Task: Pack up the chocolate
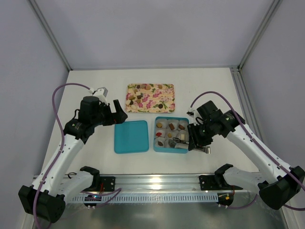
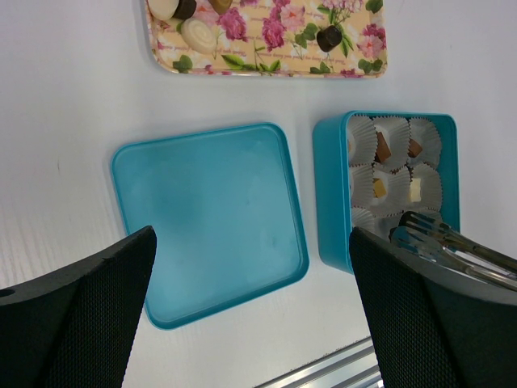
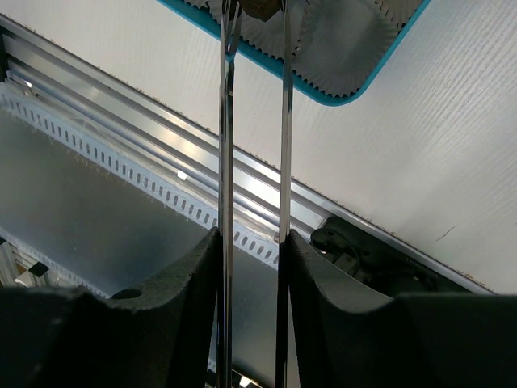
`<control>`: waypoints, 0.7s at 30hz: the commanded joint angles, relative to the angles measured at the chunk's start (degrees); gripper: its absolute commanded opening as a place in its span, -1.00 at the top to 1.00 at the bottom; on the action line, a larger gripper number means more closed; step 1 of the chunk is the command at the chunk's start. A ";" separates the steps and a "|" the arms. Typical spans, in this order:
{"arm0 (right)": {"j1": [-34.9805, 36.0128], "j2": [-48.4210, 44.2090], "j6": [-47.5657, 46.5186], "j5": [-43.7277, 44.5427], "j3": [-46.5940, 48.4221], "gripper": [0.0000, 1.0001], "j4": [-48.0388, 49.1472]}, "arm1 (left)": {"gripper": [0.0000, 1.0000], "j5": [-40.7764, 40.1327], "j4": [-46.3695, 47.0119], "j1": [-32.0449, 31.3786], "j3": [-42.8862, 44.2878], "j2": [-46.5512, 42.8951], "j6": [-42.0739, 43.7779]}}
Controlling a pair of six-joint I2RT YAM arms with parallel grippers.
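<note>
right gripper (image 3: 252, 236) pinching steel tongs (image 3: 225, 121) | tips holding brown chocolate piece (image 3: 260, 6) over teal box (image 1: 156, 149), near its 5 o'clock corner | left gripper (image 2: 252, 234) spread wide, hovering over lid (image 2: 210, 218) | remaining chocolates (image 1: 138, 97) sitting on flowered tray (image 1: 169, 87), 11 o'clock from tongs

A white worktop (image 1: 95, 86) fills the middle of the frame, enclosed by plain pale grey walls (image 1: 152, 28). Slim metal posts (image 1: 50, 33) slant through the upper left and upper right corners. A shiny slotted aluminium rail (image 1: 157, 183) spans the bottom, glinting under even light
</note>
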 commanded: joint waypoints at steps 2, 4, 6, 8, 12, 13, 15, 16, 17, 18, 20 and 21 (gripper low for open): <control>0.29 0.53 -0.09 0.11 0.73 0.22 0.96 | -0.99 0.43 0.89 0.23 -0.17 -0.05 0.02; 0.28 0.62 -0.18 0.11 0.73 0.19 1.05 | -0.99 0.43 0.89 0.14 -0.08 -0.14 0.02; 0.20 0.71 -0.18 0.03 0.81 0.17 1.05 | -1.00 0.34 0.89 0.14 -0.17 -0.14 0.02; 0.28 0.71 -0.35 0.11 0.81 0.16 1.14 | -0.99 0.34 0.89 0.23 -0.08 -0.05 0.02; 0.29 0.71 -0.18 0.46 1.16 0.16 0.96 | -1.00 0.34 0.89 0.14 0.00 -0.05 0.11; 0.28 0.71 -0.18 0.55 1.60 0.17 0.96 | -0.99 0.26 0.89 0.23 -0.08 0.04 0.03; 0.28 0.62 -0.27 0.55 2.13 0.17 0.96 | -1.00 0.34 0.89 0.14 0.00 -0.05 0.03; 0.20 0.62 -0.09 0.64 2.65 0.17 1.05 | -0.99 0.43 0.89 0.14 0.00 0.04 0.02; 0.20 0.62 -0.09 0.82 3.01 0.16 1.05 | -0.99 0.43 0.89 0.14 -0.08 0.04 0.11; 0.11 0.97 -0.18 1.16 3.36 0.17 0.96 | -0.99 0.34 0.89 0.14 -0.08 0.04 0.11; -0.24 1.41 -0.53 1.69 4.68 0.17 0.44 | -1.00 0.43 0.89 0.23 0.00 -0.05 0.11; -0.42 1.93 -0.70 1.70 5.12 0.16 0.35 | -0.99 0.26 0.89 0.23 -0.08 -0.05 0.11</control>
